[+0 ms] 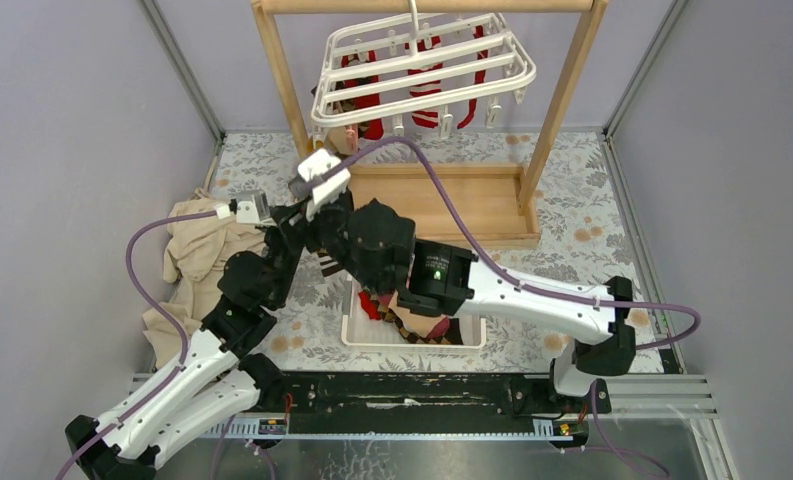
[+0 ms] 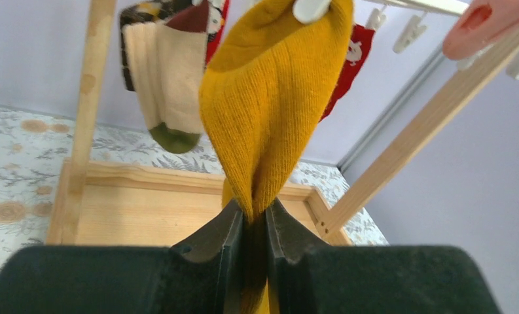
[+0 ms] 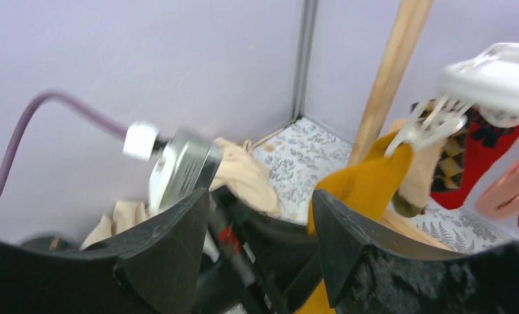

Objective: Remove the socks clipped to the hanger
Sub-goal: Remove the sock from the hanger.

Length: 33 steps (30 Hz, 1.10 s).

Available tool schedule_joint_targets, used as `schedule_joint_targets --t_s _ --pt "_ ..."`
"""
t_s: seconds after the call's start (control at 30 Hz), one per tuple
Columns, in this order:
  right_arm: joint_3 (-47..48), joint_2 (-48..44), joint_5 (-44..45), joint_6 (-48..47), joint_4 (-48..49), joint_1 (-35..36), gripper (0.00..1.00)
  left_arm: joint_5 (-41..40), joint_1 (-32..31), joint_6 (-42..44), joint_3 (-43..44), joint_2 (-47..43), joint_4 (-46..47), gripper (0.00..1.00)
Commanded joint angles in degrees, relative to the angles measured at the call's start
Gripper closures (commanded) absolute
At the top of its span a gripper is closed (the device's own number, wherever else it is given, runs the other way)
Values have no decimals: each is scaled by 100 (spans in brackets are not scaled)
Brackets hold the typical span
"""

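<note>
The white grid hanger (image 1: 422, 65) hangs from the wooden rack (image 1: 572, 80), with red socks (image 1: 427, 100) clipped under it. My left gripper (image 2: 254, 210) is shut on the middle of a mustard yellow sock (image 2: 269, 98), whose top is still held by a white clip (image 2: 312, 8). A tan sock with an olive toe (image 2: 168, 78) and a red sock (image 2: 348, 65) hang behind it. My right gripper (image 3: 260, 209) is open and empty. It sits just left of the mustard sock (image 3: 364, 180), below the hanger's corner (image 3: 492, 75). Both grippers crowd under the hanger's left end (image 1: 312, 190).
A white basket (image 1: 357, 330) in front of the arms holds several loose socks. A heap of tan cloth (image 1: 197, 250) lies at the left wall. The rack's wooden base tray (image 1: 452, 195) lies under the hanger. A pink clip (image 2: 485, 23) hangs at the upper right.
</note>
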Motion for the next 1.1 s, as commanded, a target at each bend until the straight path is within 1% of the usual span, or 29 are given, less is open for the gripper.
schedule_joint_targets --t_s 0.0,0.13,0.3,0.5,0.83,1.07 --pt "979 277 460 233 -512 -447 34 -99 5 38 -40 18 214 79" --pt "1140 326 435 511 -743 -804 34 -57 2 29 -24 3 182 79" --pt "1009 153 295 700 -808 -1153 33 22 5 7 30 33 189 79" --pt "885 -78 208 908 -874 -1427 33 410 7 -97 92 286 314 78" --pt "-154 -965 -55 1232 -658 -1977 33 1343 -6 -274 313 1085 605 77" --pt "-863 -1524 -621 1693 -637 -2826 33 1625 -60 -344 472 1333 755 77"
